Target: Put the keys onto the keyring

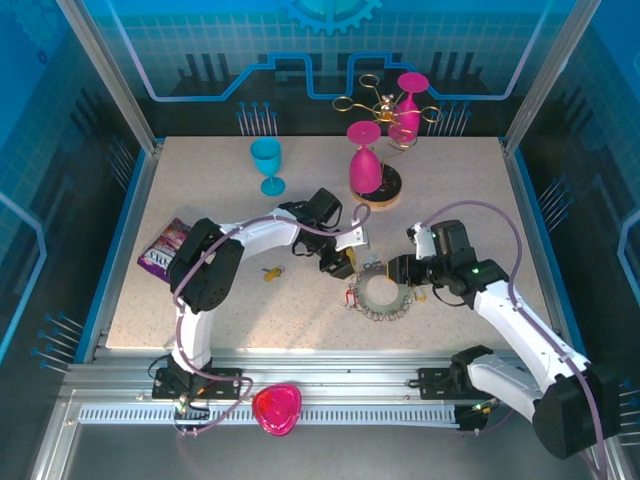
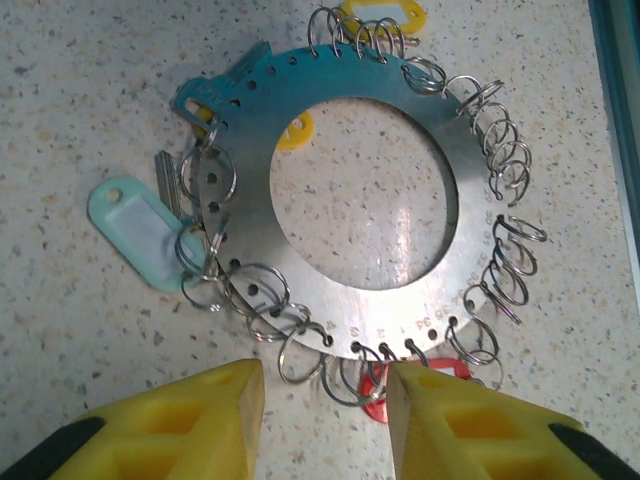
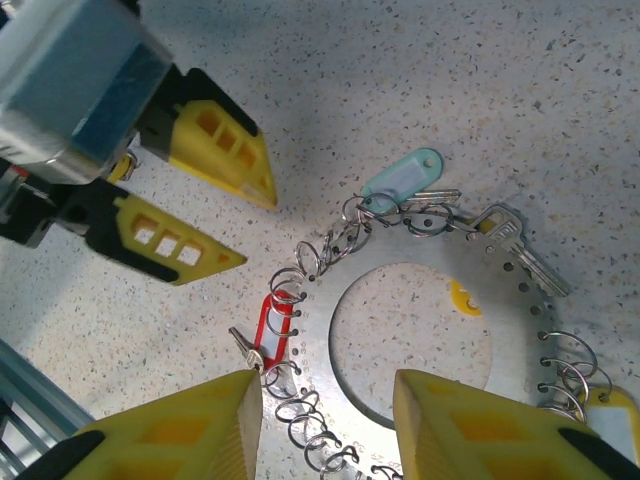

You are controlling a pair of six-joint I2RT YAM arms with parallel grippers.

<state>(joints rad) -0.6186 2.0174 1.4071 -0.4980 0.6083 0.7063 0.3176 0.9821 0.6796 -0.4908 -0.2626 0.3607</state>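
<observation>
While the keyring [image 2: 250, 240] lies flat on the table [image 1: 200, 200], the left gripper [image 2: 325, 420] hangs over its fringed rim and the right gripper [image 3: 325, 425] hovers well above the opposite rim, both part-open and holding nothing. I judge a wire loop [image 2: 300, 355] must next be pinched, which calls for a fine single-loop grip, with a loose yellow key [image 1: 270, 272] lying well apart. Both sets of fingertips [image 2: 200, 420] are cut off, and whether the red-tagged key [image 3: 262, 338] is threaded I cannot tell.

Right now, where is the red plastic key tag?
In the left wrist view, the red plastic key tag lies at the near rim of the flat grey metal keyring, just beyond the left end effector's fingers.
</observation>
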